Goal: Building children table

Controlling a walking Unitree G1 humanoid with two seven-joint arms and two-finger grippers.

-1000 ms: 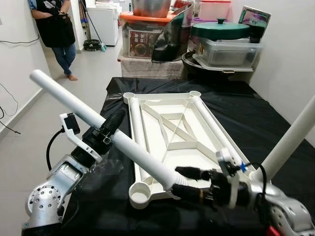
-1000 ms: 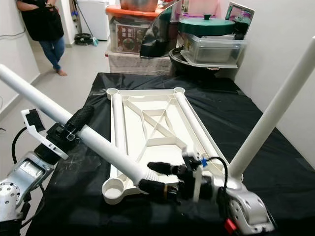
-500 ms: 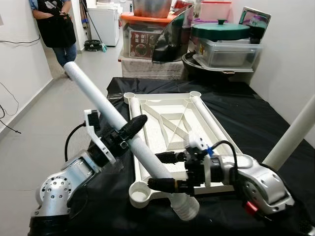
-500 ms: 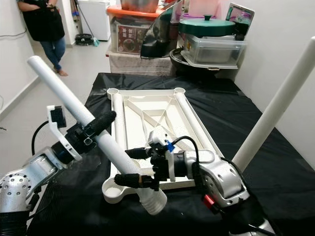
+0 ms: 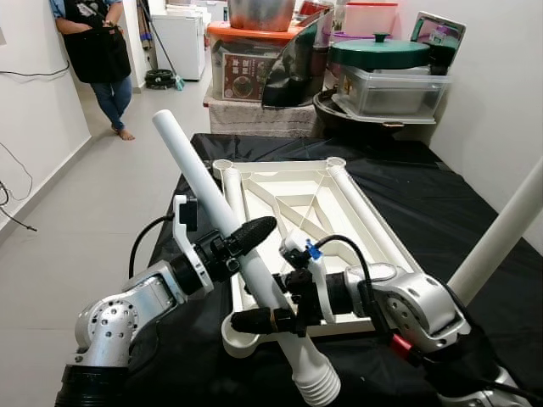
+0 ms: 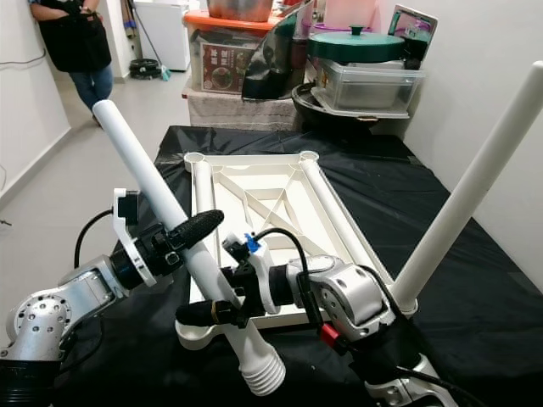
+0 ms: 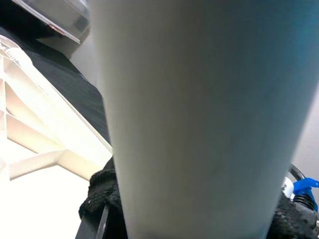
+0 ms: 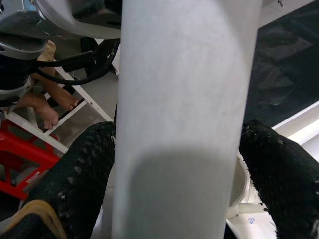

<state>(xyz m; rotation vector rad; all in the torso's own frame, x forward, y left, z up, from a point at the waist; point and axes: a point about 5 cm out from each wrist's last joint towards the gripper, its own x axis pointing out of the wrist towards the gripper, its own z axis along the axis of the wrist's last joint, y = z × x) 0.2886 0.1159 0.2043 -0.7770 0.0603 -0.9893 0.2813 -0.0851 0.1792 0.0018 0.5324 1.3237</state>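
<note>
Leg (image 5: 222, 222), a white tube, slants above the black-covered bench (image 5: 441, 199), its ribbed end low near the robot and its plain end up toward the left. Left tool (image 5: 242, 243) is clenched around its middle; right tool (image 5: 254, 309) grips it lower down, 2 black fingers (image 8: 75, 184) on either side. Just beside it lies the upturned white tabletop (image 5: 301, 220), 1 round corner socket (image 5: 236, 335) by the right tool. A 2nd leg (image 6: 471, 191) stands at the right corner. A person (image 5: 100, 51) stands by the far wall.
</note>
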